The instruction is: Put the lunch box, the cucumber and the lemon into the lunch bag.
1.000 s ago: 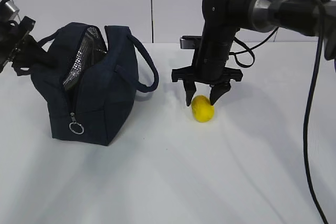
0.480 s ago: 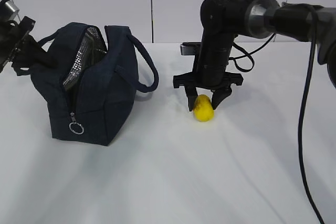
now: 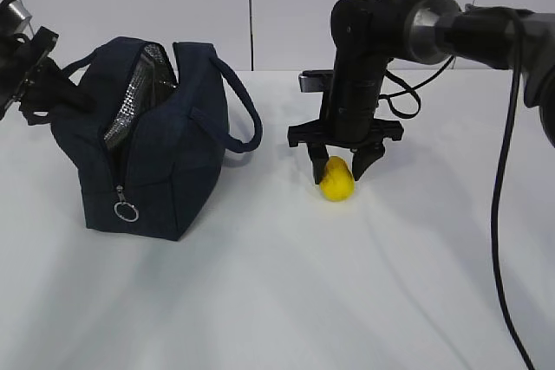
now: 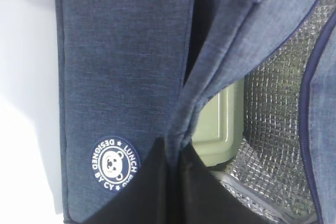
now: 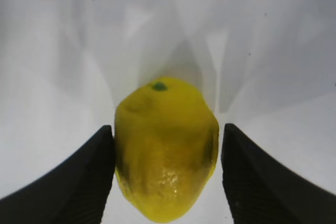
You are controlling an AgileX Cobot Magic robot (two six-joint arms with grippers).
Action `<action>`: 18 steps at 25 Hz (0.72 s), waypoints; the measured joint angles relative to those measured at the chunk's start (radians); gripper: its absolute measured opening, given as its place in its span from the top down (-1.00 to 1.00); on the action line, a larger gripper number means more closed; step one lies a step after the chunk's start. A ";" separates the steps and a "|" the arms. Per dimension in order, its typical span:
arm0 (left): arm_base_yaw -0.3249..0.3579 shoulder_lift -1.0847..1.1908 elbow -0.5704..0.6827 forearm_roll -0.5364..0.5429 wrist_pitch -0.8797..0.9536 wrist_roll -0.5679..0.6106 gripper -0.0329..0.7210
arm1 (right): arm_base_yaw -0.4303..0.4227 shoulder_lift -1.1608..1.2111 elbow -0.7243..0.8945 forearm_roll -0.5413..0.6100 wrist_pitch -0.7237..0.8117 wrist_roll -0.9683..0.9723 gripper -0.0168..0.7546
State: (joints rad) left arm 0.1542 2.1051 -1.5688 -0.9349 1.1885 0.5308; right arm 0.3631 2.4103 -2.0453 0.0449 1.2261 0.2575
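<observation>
Here, on the white table (image 3: 260, 301), my right gripper (image 3: 344, 165) had its jaws spread on either side of the yellow lemon (image 3: 336, 181); from the right wrist camera the lemon (image 5: 165, 148) sat between the two black fingers (image 5: 79, 182), the left one at its skin and the right one just apart, so I saw no firm pinch. To the left stood the navy lunch bag (image 3: 152, 162), upright with its zipper open, silver foil lining showing at the mouth and a metal ring pull (image 3: 127, 211) hanging low on its near end. My left gripper (image 3: 39, 84) was at the bag's far left side, its jaws pressed together on the fabric edge of the bag's opening. Through the left wrist camera I could see the pale green lid of the lunch box (image 4: 218, 124) lying inside the bag against the foil. I could not see the cucumber.
</observation>
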 joint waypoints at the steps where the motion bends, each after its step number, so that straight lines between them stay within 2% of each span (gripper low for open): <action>1: 0.000 0.000 0.000 0.000 0.000 0.000 0.93 | 0.000 0.004 0.000 0.000 0.000 0.000 -0.32; 7: 0.000 0.000 0.000 0.000 0.000 0.000 0.93 | 0.000 0.015 0.000 0.032 0.000 0.000 -0.30; 12: 0.000 0.000 0.000 0.000 0.000 0.000 0.93 | 0.000 0.015 0.000 0.040 0.000 0.002 -0.10; 18: 0.000 0.000 0.000 0.000 0.000 0.000 0.93 | 0.000 0.015 0.000 0.077 0.000 0.002 -0.06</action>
State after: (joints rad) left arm 0.1542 2.1051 -1.5688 -0.9349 1.1885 0.5308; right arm 0.3631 2.4254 -2.0453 0.1220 1.2261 0.2596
